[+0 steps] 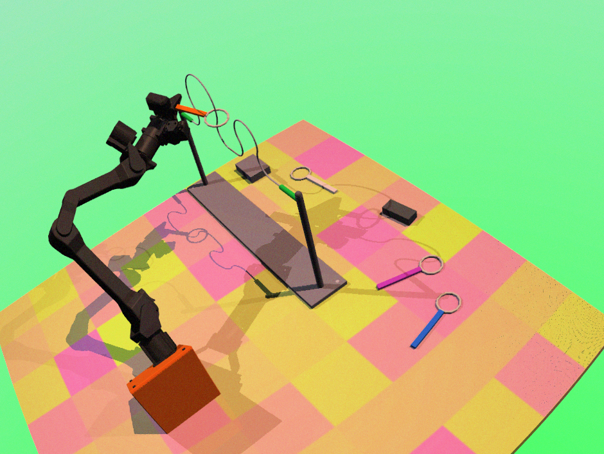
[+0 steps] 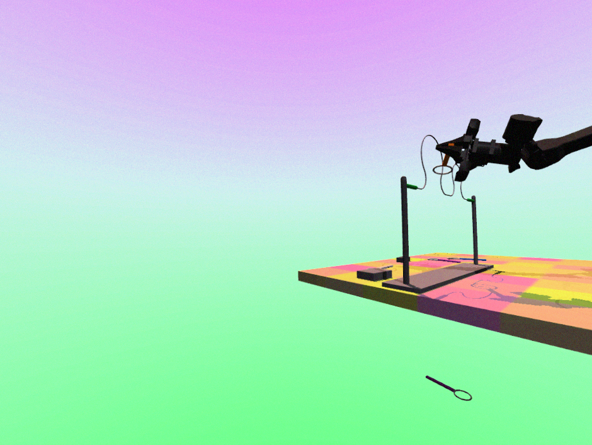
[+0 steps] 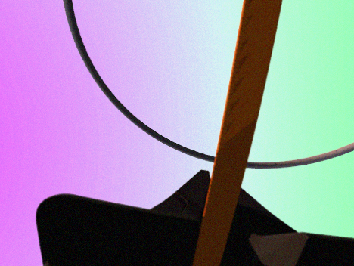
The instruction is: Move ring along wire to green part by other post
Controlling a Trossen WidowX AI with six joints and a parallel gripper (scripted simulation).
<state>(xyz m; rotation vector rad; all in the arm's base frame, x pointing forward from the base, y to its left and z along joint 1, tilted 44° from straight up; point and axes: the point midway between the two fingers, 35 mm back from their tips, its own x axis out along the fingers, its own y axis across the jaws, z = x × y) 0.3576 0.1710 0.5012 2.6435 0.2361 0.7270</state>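
My gripper (image 1: 178,105) (image 2: 438,147) (image 3: 209,180) is shut on the orange handle (image 1: 191,110) (image 2: 446,159) (image 3: 242,83), high up near the far post (image 1: 197,158) (image 2: 405,229). The ring (image 1: 227,116) (image 2: 434,170) at its end surrounds the grey wire (image 1: 257,151) (image 2: 421,157) (image 3: 113,99) on the stretch descending from the tall loop. Whether ring and wire touch, I cannot tell. One green part (image 1: 186,116) (image 2: 412,186) is beside the far post, the other (image 1: 288,191) (image 2: 470,199) beside the near post (image 1: 308,239) (image 2: 474,229). The ring is out of the wrist view.
The posts stand on a grey base plate (image 1: 234,215). Beyond it lie a grey block (image 1: 252,168) (image 2: 370,274), a dark block (image 1: 399,212) and loose rings with pale pink (image 1: 322,184), magenta (image 1: 398,278) and blue (image 1: 426,329) handles.
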